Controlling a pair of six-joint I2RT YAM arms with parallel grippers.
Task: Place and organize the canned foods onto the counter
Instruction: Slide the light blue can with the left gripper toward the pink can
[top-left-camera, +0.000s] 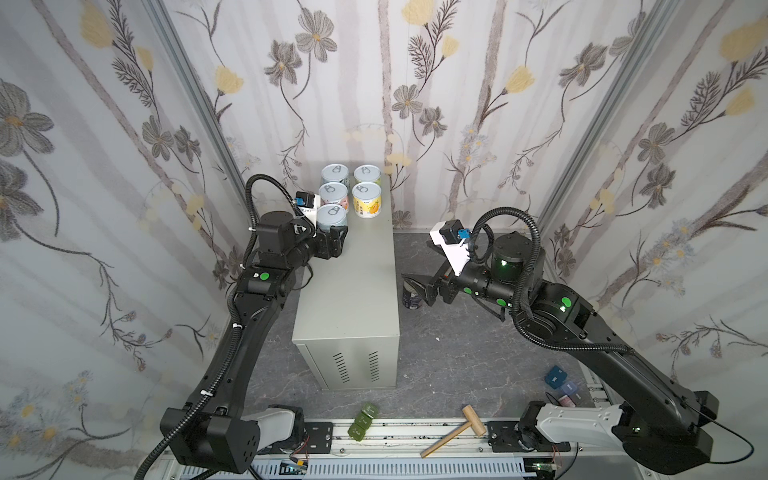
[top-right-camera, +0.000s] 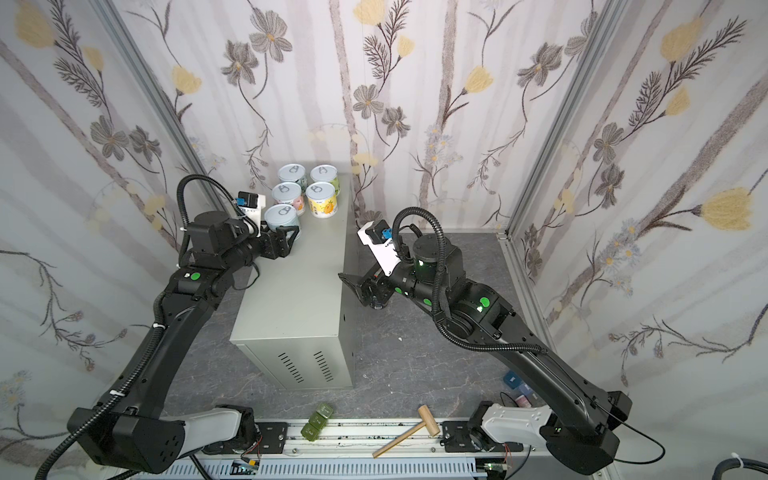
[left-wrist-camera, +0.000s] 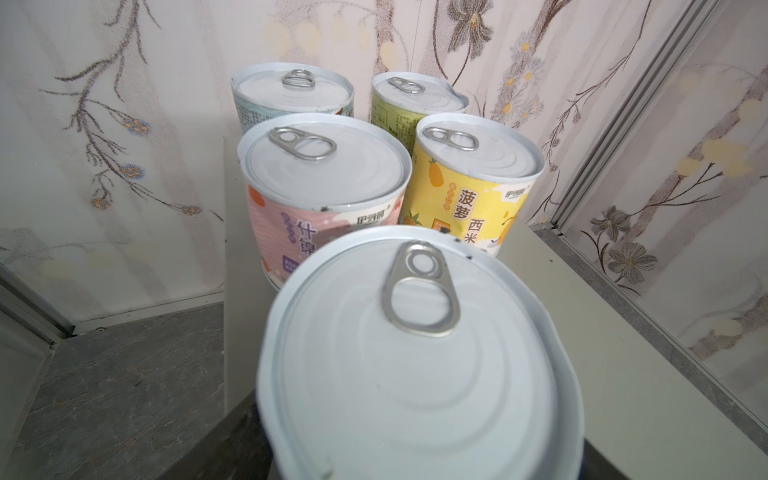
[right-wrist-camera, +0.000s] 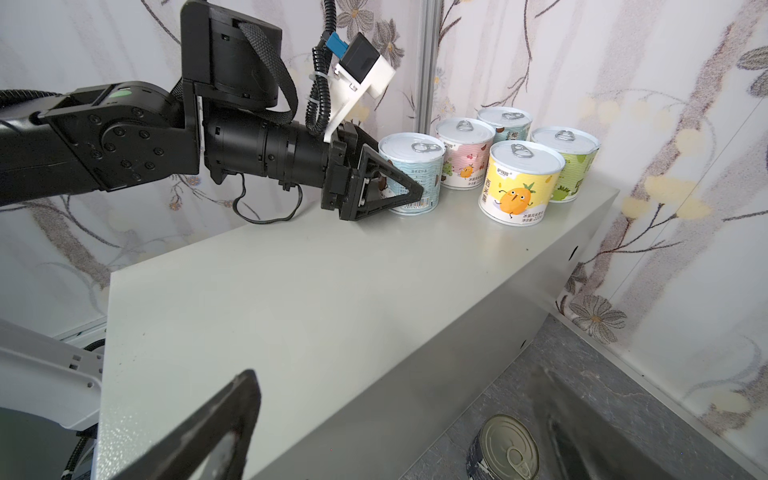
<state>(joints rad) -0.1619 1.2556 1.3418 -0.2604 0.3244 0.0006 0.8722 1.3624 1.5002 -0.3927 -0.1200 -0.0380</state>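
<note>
The counter (top-left-camera: 349, 299) (top-right-camera: 291, 299) is a tall beige box with vent slits. At its far end stand two pairs of short tins, among them a yellow one (top-left-camera: 366, 201) (right-wrist-camera: 517, 187) and a pink one (left-wrist-camera: 320, 199). A fifth, pale blue tin (top-left-camera: 331, 216) (right-wrist-camera: 411, 174) (left-wrist-camera: 415, 365) stands upright in front of the pink one. My left gripper (top-left-camera: 332, 243) (top-right-camera: 284, 243) straddles it low down; whether the pads press it is hidden. The dark navy can (right-wrist-camera: 505, 451) (top-left-camera: 411, 297) stands on the floor right of the counter. My right gripper (top-left-camera: 415, 289) (right-wrist-camera: 399, 374) hangs open over it.
Green blocks (top-left-camera: 362, 419) and a wooden mallet (top-left-camera: 457, 428) lie at the front rail. Small blue boxes (top-left-camera: 556, 376) sit on the floor at the right. The flowered wall stands close behind the tins. The near half of the counter top is bare.
</note>
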